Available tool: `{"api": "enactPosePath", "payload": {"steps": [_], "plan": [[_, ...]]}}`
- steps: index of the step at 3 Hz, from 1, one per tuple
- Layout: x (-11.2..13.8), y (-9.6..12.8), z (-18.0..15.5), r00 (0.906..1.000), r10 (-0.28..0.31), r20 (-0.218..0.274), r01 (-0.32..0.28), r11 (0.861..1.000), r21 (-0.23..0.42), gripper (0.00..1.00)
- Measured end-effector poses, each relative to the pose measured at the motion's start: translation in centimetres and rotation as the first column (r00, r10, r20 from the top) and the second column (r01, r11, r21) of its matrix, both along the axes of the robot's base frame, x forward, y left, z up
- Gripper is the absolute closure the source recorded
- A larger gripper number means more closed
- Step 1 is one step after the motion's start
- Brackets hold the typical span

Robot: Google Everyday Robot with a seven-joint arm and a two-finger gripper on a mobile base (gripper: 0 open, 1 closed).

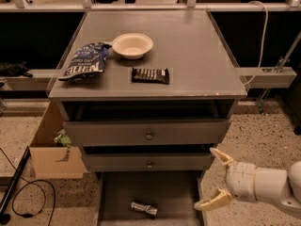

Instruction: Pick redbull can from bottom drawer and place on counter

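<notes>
The redbull can (pixel 144 208) lies on its side on the dark floor of the open bottom drawer (pixel 122 192), near the drawer's middle front. The counter (pixel 188 51) is the grey top of the cabinet above. My gripper (pixel 215 179) is at the lower right, just right of the bottom drawer's right wall and above it. Its two cream fingers (pixel 221 156) are spread apart and hold nothing. It stands to the right of the can and apart from it.
On the counter lie a blue chip bag (pixel 84 60), a white bowl (pixel 132 45) and a dark candy bar (pixel 150 75). Two knobbed drawers (pixel 148 134) are above the bottom one. A cardboard box (pixel 49 147) stands on the floor at the left, with cables beside it.
</notes>
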State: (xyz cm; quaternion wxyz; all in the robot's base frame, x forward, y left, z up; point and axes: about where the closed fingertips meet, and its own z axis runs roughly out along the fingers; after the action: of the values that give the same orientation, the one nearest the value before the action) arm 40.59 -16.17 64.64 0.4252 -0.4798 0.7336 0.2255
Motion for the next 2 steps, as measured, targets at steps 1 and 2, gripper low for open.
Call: {"api": "enactPosePath", "payload": {"steps": [1,2], "plan": [[-0.2,2.3,-4.9,0.9978,-0.008,-0.065,0.009,1.000,0.020,0.00],[0.0,3.5,-11.6,0.9919,-0.042,-0.120,0.045,0.999,0.022,0.00]]}}
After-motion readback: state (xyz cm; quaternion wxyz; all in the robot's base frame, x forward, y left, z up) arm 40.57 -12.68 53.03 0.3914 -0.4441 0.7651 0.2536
